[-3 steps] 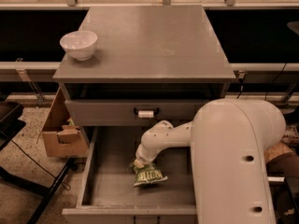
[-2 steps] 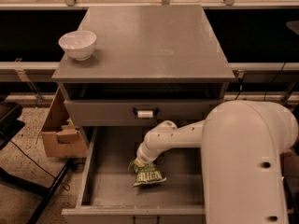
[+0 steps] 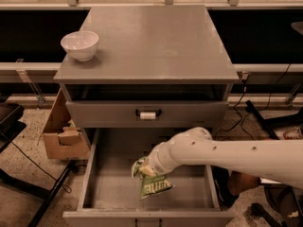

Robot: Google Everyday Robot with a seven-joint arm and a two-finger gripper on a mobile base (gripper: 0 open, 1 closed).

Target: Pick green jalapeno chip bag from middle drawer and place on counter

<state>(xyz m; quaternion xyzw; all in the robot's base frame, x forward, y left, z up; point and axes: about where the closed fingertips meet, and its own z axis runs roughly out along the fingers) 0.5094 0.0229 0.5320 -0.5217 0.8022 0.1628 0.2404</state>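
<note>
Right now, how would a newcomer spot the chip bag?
Find the flat grey counter, then the wide grey metal drawer open beneath. At the robot's gripper sits the small crinkled green packet with white lettering, the only green thing there.

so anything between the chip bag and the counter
Nothing lies on the green jalapeno chip bag; the claw is at its top edge over the middle drawer. Going up, it must clear the upper drawer front and the counter lip. The white bowl sits far left.
</note>
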